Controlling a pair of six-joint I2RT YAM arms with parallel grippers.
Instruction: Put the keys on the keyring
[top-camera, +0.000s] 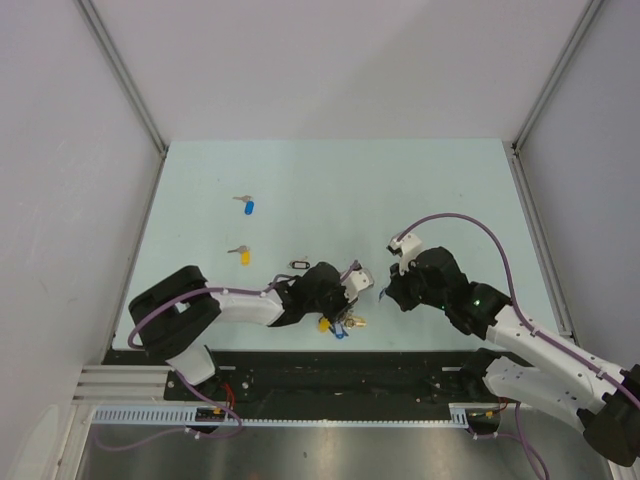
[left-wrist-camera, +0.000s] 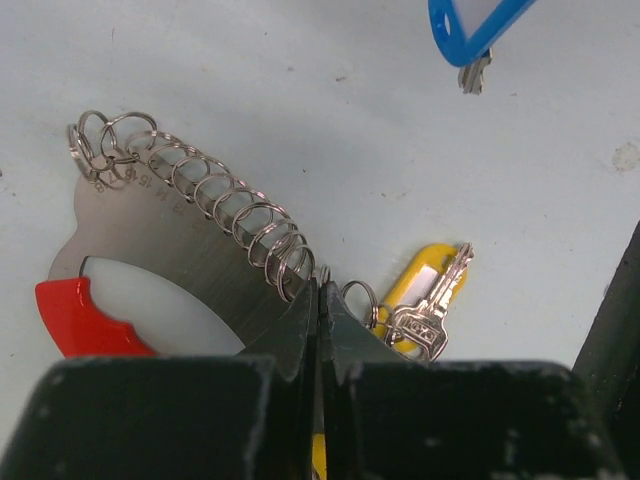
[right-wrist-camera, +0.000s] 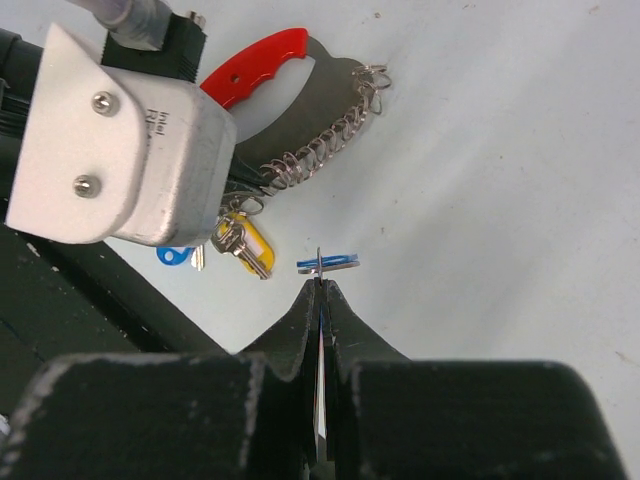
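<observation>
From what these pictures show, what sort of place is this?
Most likely a robot test cell in a laboratory, not a home. A pale table is closed in by plain white panels on metal frame posts, and the left arm and right arm are bolted at its near edge.

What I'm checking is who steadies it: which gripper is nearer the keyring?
Left. The left gripper has its jaws shut on the keyring's edge; the right gripper hovers apart to its right, jaws pinching a blue-tagged key.
</observation>
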